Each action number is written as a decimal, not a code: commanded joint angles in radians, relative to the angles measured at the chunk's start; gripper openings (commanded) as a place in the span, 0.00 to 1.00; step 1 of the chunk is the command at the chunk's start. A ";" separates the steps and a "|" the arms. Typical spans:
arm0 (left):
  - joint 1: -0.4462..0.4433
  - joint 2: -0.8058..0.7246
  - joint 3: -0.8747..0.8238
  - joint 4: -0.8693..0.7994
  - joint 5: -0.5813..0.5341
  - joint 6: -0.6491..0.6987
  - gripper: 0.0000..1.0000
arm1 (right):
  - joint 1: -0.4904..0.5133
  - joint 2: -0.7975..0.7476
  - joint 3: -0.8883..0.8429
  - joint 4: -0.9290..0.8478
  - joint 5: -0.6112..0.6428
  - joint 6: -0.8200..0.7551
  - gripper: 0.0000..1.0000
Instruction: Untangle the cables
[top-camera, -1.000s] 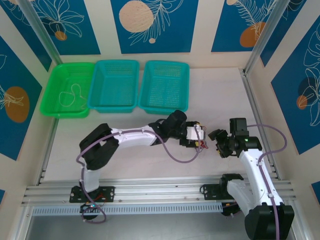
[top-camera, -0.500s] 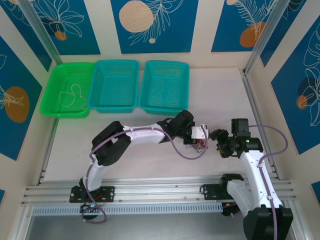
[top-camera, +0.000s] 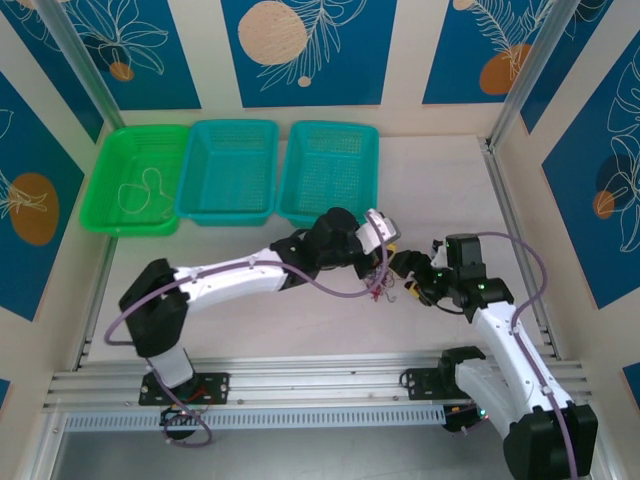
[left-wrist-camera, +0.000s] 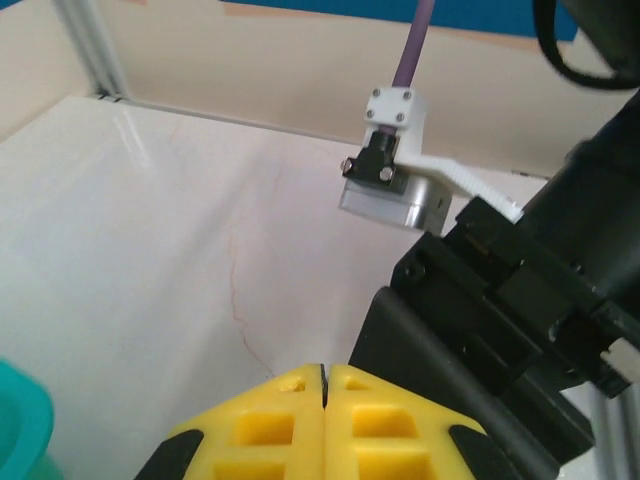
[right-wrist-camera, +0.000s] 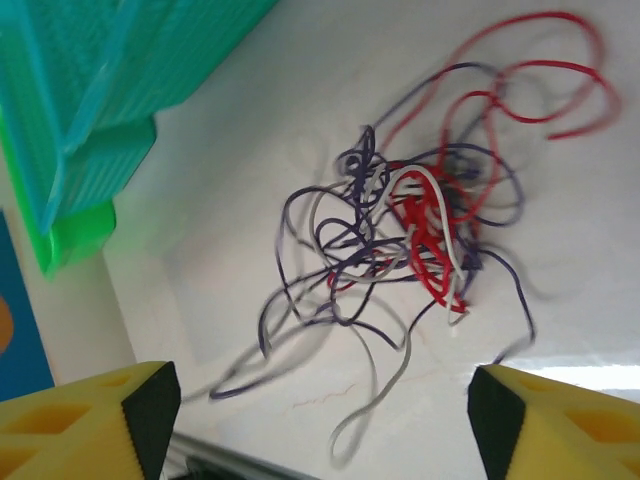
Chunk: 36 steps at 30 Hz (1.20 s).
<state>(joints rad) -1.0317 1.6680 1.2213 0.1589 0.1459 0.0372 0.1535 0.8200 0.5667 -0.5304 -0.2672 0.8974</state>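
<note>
Right wrist view gives me the tangle of thin red, dark purple and cream cables (right-wrist-camera: 410, 230) over the white table (right-wrist-camera: 220, 170). Its red loops fan toward one o'clock, and loose purple and cream tails trail toward seven. My right gripper (right-wrist-camera: 320, 420) frames it with both yellow fingers spread wide and nothing between them. My left gripper (left-wrist-camera: 324, 385) has its yellow fingers pressed flat together (whether a strand is pinched there I cannot tell). From above, the tangle (top-camera: 379, 290) sits just beneath that left gripper (top-camera: 385, 257), at five o'clock from the nearest teal plastic basket (top-camera: 328, 218). I judge it best to take one free tail, not the red core, and draw it out slowly while the other hand anchors the bundle.
</note>
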 joint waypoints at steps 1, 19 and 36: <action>0.003 -0.066 -0.079 0.051 -0.063 -0.147 0.00 | 0.077 0.055 -0.016 0.144 -0.044 0.018 0.81; 0.089 -0.576 -0.211 -0.109 -0.311 -0.204 0.00 | 0.318 0.620 0.207 0.019 0.388 0.180 0.72; 0.295 -0.886 -0.562 -0.544 -0.641 -0.438 0.00 | 0.264 0.545 0.275 -0.011 0.387 0.004 0.00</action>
<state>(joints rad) -0.7509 0.7918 0.7727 -0.3119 -0.4500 -0.2630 0.4122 1.4197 0.7944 -0.5251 0.1280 0.9787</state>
